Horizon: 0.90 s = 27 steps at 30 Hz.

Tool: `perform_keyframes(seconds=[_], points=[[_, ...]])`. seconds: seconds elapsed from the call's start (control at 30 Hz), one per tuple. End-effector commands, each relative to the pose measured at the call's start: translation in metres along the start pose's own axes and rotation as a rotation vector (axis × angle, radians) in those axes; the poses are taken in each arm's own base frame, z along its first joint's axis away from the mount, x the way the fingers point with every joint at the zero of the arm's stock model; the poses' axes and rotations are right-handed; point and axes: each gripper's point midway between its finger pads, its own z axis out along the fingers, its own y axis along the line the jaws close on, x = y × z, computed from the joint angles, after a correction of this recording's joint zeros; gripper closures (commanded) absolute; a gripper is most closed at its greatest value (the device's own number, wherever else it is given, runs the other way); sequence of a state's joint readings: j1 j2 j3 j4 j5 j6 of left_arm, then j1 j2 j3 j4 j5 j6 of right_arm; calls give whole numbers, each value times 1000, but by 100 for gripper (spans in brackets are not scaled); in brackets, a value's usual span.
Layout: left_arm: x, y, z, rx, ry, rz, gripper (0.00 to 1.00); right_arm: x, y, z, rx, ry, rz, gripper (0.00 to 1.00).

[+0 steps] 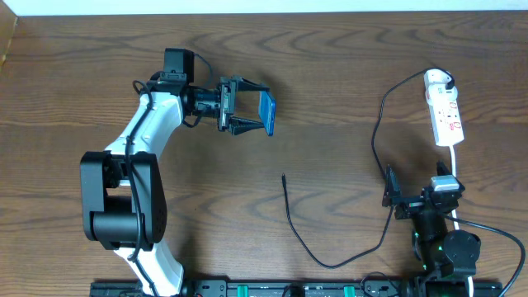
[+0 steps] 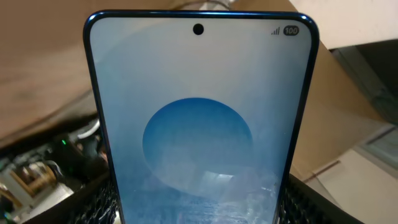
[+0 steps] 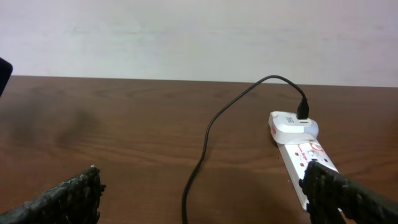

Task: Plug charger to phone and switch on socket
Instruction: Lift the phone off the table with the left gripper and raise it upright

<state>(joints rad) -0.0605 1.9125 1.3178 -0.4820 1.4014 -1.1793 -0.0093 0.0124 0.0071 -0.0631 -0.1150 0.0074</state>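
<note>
Overhead, upper centre: the left gripper (image 1: 257, 110) clamps the phone (image 1: 268, 114) on edge above the table, its blue screen filling the left wrist view. The charger (image 1: 285, 198) lies on the wood at mid-frame. Its plug tip (image 1: 284, 176) is below and just right of the phone, and its free end runs top to bottom. The right gripper (image 1: 417, 183), lower right, has its jaws spread wide and holds nothing. It is farther from the tip than the left but is the free one. The socket (image 1: 445, 115) lies at upper right.
</note>
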Motion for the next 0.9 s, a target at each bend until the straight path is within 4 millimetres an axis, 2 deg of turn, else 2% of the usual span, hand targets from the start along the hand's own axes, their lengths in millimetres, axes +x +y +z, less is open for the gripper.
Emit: perform_keyframes(seconds=[0.0,0.37,0.87], points=[[27,-13,-5,38,92,-18,93,1,2,0,-5,0,2,1],[27,-13,-5,36,96,-82,93,1,2,0,-5,0,2,1],[27,-13,-5,36,96,-81,93,1,2,0,-5,0,2,1]])
